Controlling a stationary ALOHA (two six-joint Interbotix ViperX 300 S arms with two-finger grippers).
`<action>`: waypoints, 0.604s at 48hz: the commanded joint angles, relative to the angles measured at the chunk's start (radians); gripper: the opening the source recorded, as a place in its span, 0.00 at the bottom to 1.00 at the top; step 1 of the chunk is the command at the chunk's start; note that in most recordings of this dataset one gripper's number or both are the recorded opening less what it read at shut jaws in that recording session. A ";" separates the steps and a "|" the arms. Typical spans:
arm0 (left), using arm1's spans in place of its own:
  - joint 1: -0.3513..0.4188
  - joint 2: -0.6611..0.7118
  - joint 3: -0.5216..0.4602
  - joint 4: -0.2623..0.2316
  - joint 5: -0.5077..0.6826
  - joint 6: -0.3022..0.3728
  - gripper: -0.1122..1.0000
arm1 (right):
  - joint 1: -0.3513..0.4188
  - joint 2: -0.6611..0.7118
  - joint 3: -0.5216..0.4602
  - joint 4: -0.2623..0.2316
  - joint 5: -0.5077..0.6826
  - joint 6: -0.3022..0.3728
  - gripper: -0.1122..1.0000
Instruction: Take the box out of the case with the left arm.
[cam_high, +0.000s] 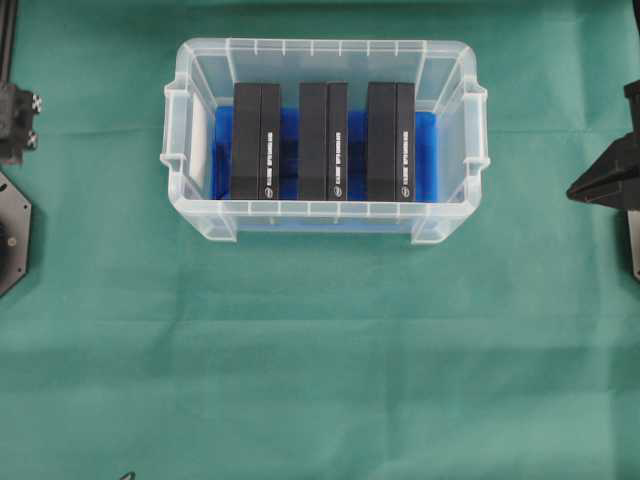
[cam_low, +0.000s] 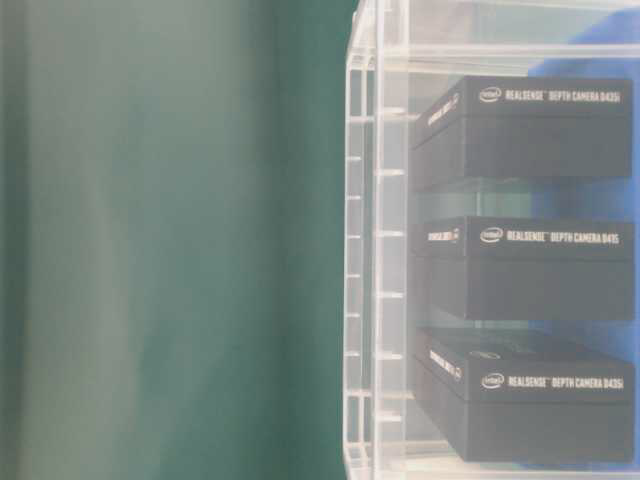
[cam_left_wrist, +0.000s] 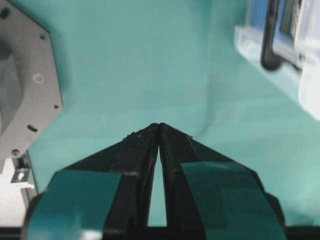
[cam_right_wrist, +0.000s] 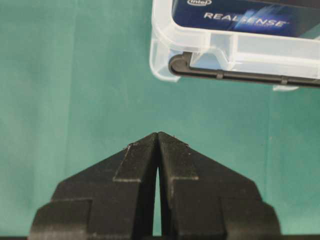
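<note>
Standing side by side on the blue cloth (cam_high: 290, 150) inside the case (cam_high: 200, 215), three black boxes: left box (cam_high: 256, 140), middle box (cam_high: 322, 140), right box (cam_high: 390, 140), each apart from its neighbours, none gripped, all lying well within the clear walls. Hovering over the green table cover (cam_high: 320, 350) near the case's corner, the left gripper (cam_left_wrist: 159, 127), its fingertips meeting with nothing between them. Sitting likewise pressed together and empty just short of the case's opposite end, the right gripper (cam_right_wrist: 158, 135).
</note>
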 joint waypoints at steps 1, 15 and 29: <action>0.058 0.015 -0.028 0.005 -0.005 0.021 0.20 | -0.002 0.009 -0.028 -0.003 0.003 0.002 0.12; 0.201 0.074 -0.057 -0.003 -0.003 0.212 0.20 | -0.002 0.012 -0.028 -0.008 0.011 0.002 0.12; 0.321 0.124 -0.086 -0.003 -0.005 0.308 0.20 | -0.002 0.011 -0.026 -0.009 0.015 0.002 0.12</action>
